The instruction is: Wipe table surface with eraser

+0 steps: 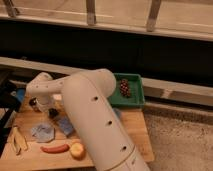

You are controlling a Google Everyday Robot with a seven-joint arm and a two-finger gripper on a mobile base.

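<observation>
Gripper (51, 111) of the white arm points down at the 10 o'clock part of the light brown planked wooden table surface (136, 131). It sits right over the small black rectangular eraser (53, 115), whose long axis is hidden. Whether the tool is open or clamped on the block cannot be told. Most wood to wipe lies toward 4 o'clock. Green plastic tray (136, 98), at 2 o'clock, holds dark red grapes (124, 88).

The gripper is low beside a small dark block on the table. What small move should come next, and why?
Probably secure the eraser before sweeping. The gripper sits low at that dark block on the table surface, but a firm hold cannot be seen. The blue sponge and grey cloth lie close by, so the first stroke should be short.
</observation>
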